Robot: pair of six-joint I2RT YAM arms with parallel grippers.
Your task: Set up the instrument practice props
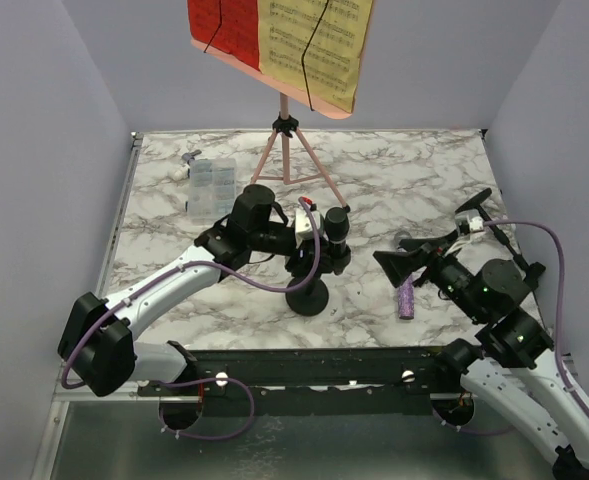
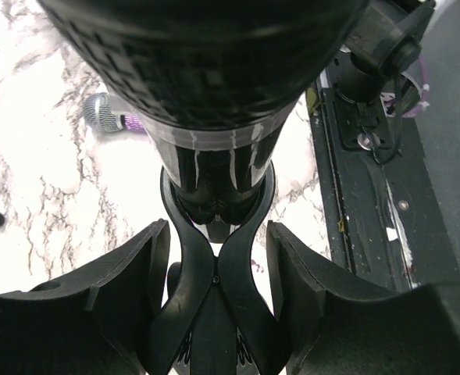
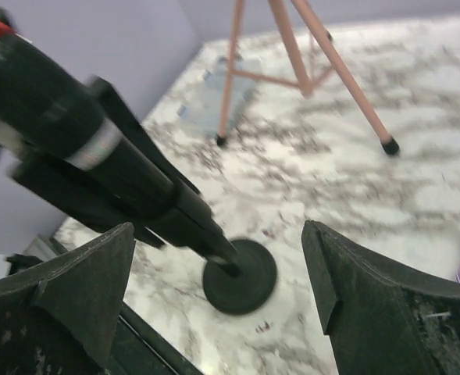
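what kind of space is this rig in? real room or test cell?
Probably a staged tabletop test cell, not a real room: plain lavender walls box in a marble-pattern table, two robot arms are bolted to its near edge, and a pink music rack stands on it as a prop.

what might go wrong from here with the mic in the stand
The left claw straddles the clip of the mic holder under the black microphone; backing out crooked might tip it. The purple microphone lies loose near the front edge by the open right claw; a nudge might roll it off.
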